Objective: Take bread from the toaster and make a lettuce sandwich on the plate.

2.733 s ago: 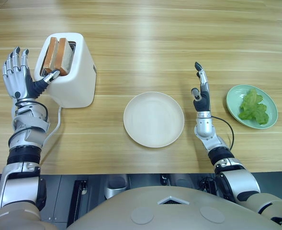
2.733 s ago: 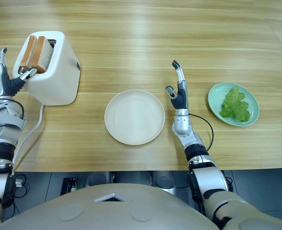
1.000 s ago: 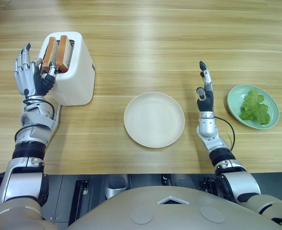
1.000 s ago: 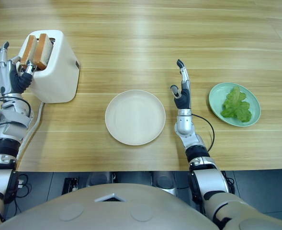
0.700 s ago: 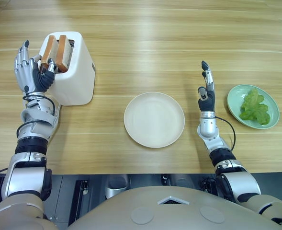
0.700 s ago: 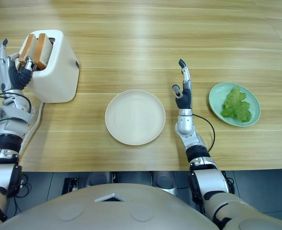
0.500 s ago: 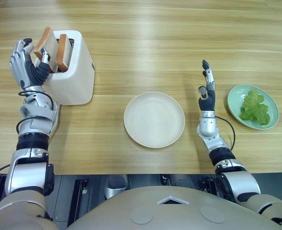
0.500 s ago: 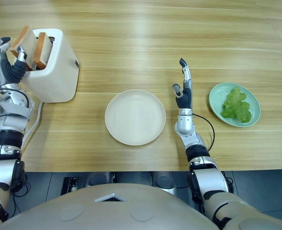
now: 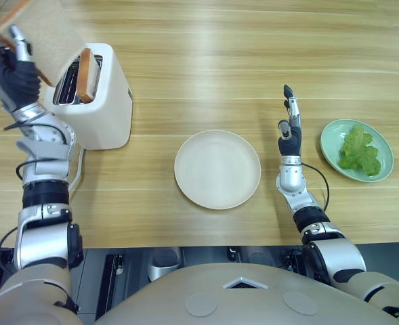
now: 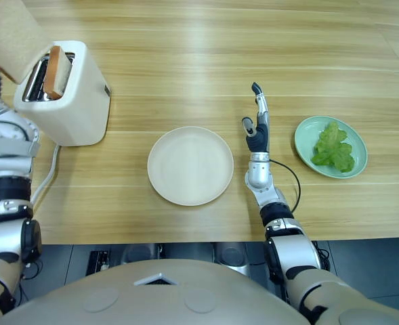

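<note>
While left hand (image 9: 13, 74) clamps bread slice (image 9: 47, 34) at upper left, above toaster (image 9: 111, 108), second slice (image 9: 84, 73) sits in slot. Step: lifting first slice out. Next likely needs carry to plate (image 9: 217, 169) at centre. Right hand (image 9: 290, 132) empty, fingers straight, near lettuce (image 9: 358, 150).

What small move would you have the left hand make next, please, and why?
Probably carry the bread slice in the left hand rightward over the plate: the slice is clear of the toaster, and the plate holds nothing yet.
</note>
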Available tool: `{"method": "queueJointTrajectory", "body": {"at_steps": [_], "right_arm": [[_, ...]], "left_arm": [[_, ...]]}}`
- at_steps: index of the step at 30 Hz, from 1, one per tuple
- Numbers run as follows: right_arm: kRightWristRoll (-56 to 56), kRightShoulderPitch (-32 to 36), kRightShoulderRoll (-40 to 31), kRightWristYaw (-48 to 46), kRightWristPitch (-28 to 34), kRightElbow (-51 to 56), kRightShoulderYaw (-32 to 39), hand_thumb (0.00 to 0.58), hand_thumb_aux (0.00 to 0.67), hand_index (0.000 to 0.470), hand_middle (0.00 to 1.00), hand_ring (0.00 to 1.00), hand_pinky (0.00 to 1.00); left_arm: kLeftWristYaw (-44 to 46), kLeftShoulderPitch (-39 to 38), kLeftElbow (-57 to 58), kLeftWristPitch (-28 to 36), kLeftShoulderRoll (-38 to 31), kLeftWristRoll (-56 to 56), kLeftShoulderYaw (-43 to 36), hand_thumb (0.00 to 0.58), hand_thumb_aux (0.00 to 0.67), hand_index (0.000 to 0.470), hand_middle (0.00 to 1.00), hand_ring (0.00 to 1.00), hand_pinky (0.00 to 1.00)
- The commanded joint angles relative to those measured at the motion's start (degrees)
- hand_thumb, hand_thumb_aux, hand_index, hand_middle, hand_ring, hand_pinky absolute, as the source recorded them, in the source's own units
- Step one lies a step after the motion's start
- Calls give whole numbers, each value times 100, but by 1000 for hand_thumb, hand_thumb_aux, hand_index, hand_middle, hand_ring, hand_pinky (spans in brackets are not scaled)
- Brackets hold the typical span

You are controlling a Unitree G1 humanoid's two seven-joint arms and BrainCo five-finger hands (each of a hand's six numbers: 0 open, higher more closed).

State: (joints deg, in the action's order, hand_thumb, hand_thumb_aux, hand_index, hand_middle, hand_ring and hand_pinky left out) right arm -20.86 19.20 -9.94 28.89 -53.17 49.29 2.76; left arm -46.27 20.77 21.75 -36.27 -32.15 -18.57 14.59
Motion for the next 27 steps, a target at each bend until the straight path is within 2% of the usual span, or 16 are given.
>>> {"method": "queueJointTrajectory", "body": {"at_steps": [1, 7, 10, 14, 19, 27], "right_arm": [[3, 34, -10, 19, -16, 92, -23, 0, 0, 0, 0, 0, 0], [12, 163, -127, 67, 17, 75, -100, 0, 0, 0, 0, 0, 0], [48, 182, -311, 130, 35, -13, -234, 0, 0, 0, 0, 0, 0], [-189, 68, -780, 387, 193, -256, -419, 0, 0, 0, 0, 0, 0], [-396, -193, -1479, 747, 679, -450, -729, 0, 0, 0, 0, 0, 0], [-904, -712, -2603, 1416, 2188, -90, -919, 0, 0, 0, 0, 0, 0]], "left_arm": [[669, -258, -1019, -477, 280, 670, 29, 580, 670, 460, 1000, 1000, 1000], [2173, -1055, -1951, -669, 1133, 1157, -1192, 580, 670, 460, 1000, 1000, 1000], [2893, -1443, -1727, -605, 1744, 1346, -1967, 580, 670, 460, 1000, 1000, 1000], [3534, -1749, -1031, -326, 2502, 1514, -2552, 580, 670, 460, 1000, 1000, 1000], [3821, -1798, -8, -302, 3043, 1236, -2843, 580, 670, 460, 1000, 1000, 1000], [3613, -1533, 1369, -69, 3318, 608, -2846, 580, 670, 460, 1000, 1000, 1000]]}}
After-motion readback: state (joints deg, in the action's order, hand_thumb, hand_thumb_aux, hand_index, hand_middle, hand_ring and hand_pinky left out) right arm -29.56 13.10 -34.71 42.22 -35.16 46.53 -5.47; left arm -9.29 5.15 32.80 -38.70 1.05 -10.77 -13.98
